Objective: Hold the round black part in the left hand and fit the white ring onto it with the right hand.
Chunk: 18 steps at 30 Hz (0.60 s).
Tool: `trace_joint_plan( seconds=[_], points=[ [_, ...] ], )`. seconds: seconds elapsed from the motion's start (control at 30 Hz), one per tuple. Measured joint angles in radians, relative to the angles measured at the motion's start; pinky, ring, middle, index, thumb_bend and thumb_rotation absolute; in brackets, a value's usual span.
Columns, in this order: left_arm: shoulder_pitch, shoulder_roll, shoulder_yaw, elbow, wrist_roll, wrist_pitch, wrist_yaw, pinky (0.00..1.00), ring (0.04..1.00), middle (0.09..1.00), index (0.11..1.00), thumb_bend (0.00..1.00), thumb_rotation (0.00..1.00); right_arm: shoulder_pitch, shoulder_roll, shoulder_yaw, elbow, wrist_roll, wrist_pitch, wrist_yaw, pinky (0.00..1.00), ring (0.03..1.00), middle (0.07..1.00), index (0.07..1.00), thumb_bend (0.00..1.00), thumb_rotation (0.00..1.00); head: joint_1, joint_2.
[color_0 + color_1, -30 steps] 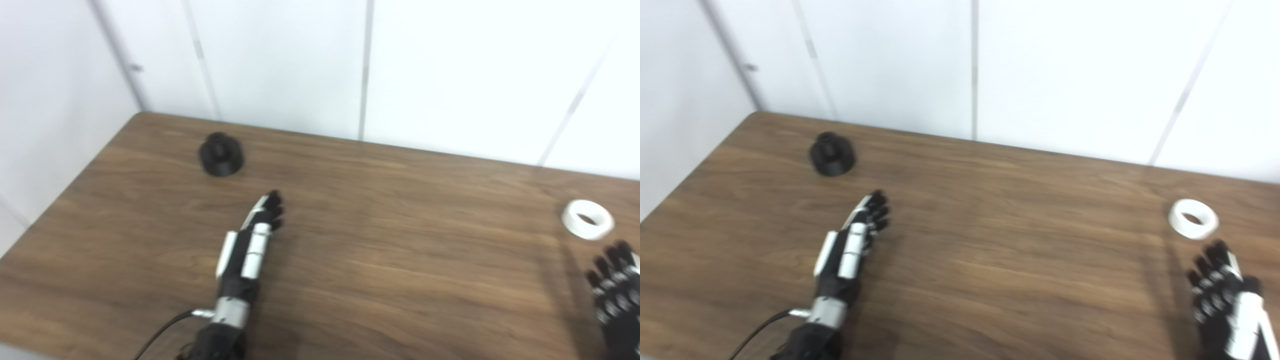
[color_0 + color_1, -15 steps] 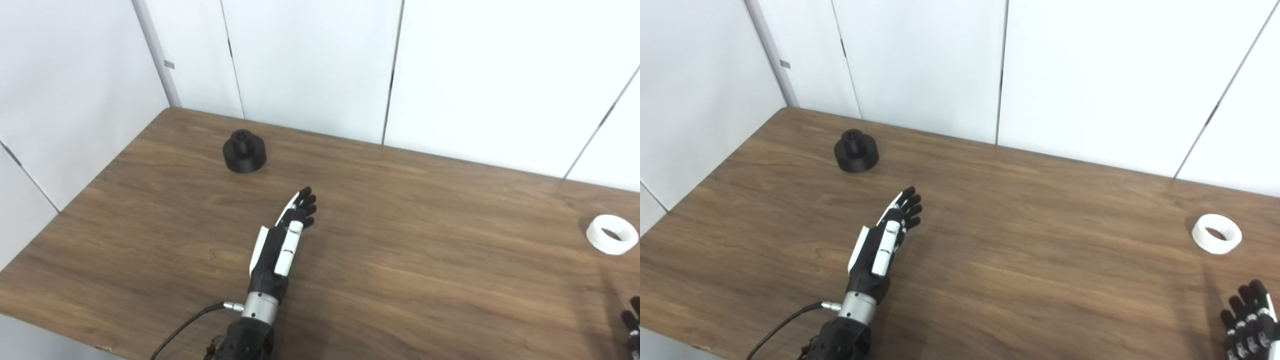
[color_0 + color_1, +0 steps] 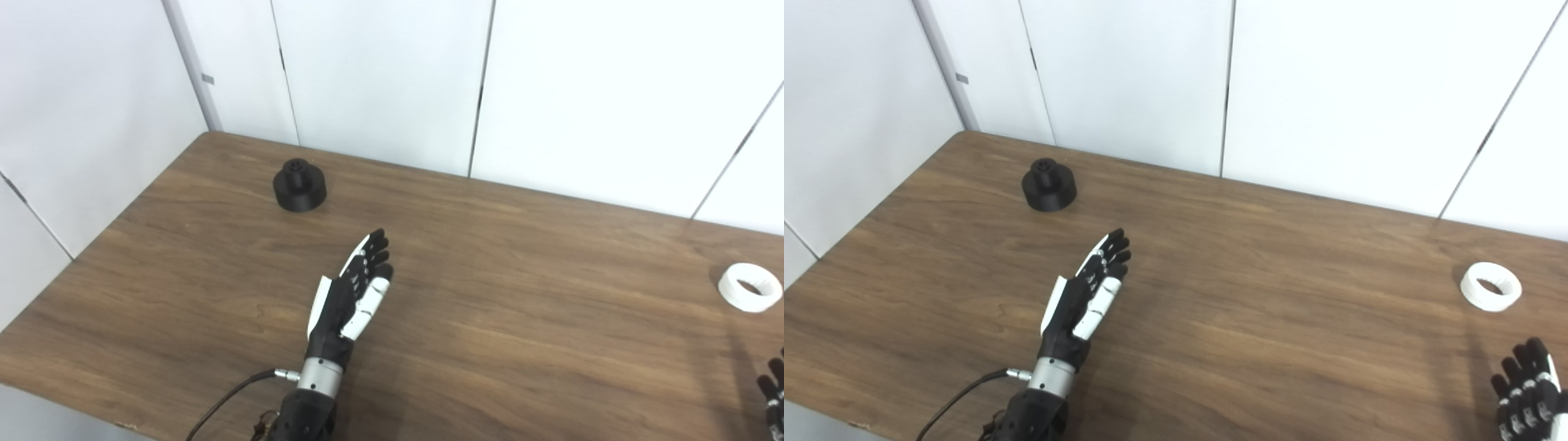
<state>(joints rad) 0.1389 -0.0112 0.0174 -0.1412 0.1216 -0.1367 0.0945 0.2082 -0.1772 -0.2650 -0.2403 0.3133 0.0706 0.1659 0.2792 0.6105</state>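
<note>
The round black part (image 3: 299, 192), a low cylinder with a small knob on top, stands on the wooden table (image 3: 527, 288) at the far left. My left hand (image 3: 354, 288) hovers open over the table's middle-left, fingers pointing to the right of the part and well short of it, holding nothing. The white ring (image 3: 750, 287) lies flat near the right edge. My right hand (image 3: 1526, 397) sits at the bottom right corner, below the ring and apart from it, fingers spread and empty; only its fingers show.
White wall panels (image 3: 380, 73) close off the table's far side and left side. The table's near edge (image 3: 55, 392) runs along the bottom left. A black cable (image 3: 226, 398) trails from my left wrist.
The camera swung between one second and half a second ago, shifting the whole picture. Since then my left hand has turned slightly, its thumb side rolling outward. The part and ring have not moved.
</note>
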Motion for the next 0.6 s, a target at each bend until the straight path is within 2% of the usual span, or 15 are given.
trace_joint_plan(
  seconds=[0.07, 0.13, 0.2, 0.3, 0.37, 0.47, 0.57, 0.6],
  points=[
    [0.001, 0.001, 0.012, -0.009, 0.032, 0.001, 0.016, 0.88, 0.913, 0.923, 0.925, 0.71, 0.51, 0.002, 0.001, 0.0, -0.001, 0.002, 0.002, -0.007, 1.0, 1.0, 1.0, 0.999, 0.65, 1.0, 0.0, 0.0],
    [0.002, 0.005, 0.029, -0.039, 0.072, 0.004, 0.029, 0.9, 0.923, 0.929, 0.928, 0.8, 0.42, 0.005, 0.001, 0.002, -0.006, 0.002, 0.007, -0.011, 1.0, 1.0, 1.0, 1.0, 0.67, 1.0, 0.034, 0.009],
    [-0.002, 0.014, 0.048, -0.095, 0.115, 0.016, 0.036, 0.91, 0.941, 0.948, 0.948, 0.85, 0.39, 0.008, 0.0, 0.006, -0.015, 0.002, 0.014, -0.012, 1.0, 1.0, 1.0, 1.0, 0.69, 1.0, 0.041, 0.011],
    [-0.013, 0.055, 0.065, -0.161, 0.22, 0.103, 0.028, 0.95, 0.981, 0.988, 0.994, 0.88, 0.5, 0.008, -0.002, 0.009, -0.02, 0.003, 0.016, -0.012, 1.0, 1.0, 1.0, 1.0, 0.73, 0.98, 0.049, 0.014],
    [-0.02, 0.091, 0.084, -0.205, 0.306, 0.199, 0.014, 0.91, 0.972, 0.993, 0.999, 0.92, 0.57, 0.007, -0.003, 0.009, -0.02, 0.003, 0.016, -0.012, 1.0, 1.0, 1.0, 1.0, 0.77, 0.96, 0.051, 0.014],
    [-0.039, 0.143, 0.112, -0.253, 0.37, 0.321, -0.02, 0.87, 0.965, 0.996, 1.0, 0.96, 0.56, 0.007, -0.003, 0.011, -0.02, 0.002, 0.016, -0.013, 1.0, 1.0, 1.0, 1.0, 0.8, 0.94, 0.052, 0.014],
    [-0.061, 0.196, 0.13, -0.283, 0.426, 0.404, -0.054, 0.85, 0.991, 1.0, 1.0, 0.99, 0.6, 0.005, -0.003, 0.02, -0.026, -0.001, 0.017, -0.015, 1.0, 1.0, 1.0, 1.0, 0.79, 0.94, 0.054, 0.015],
    [-0.067, 0.213, 0.13, -0.291, 0.454, 0.429, -0.063, 0.88, 0.996, 1.0, 1.0, 0.99, 0.6, 0.005, -0.003, 0.023, -0.03, -0.001, 0.018, -0.015, 1.0, 1.0, 1.0, 1.0, 0.79, 0.94, 0.051, 0.015]
  ],
)
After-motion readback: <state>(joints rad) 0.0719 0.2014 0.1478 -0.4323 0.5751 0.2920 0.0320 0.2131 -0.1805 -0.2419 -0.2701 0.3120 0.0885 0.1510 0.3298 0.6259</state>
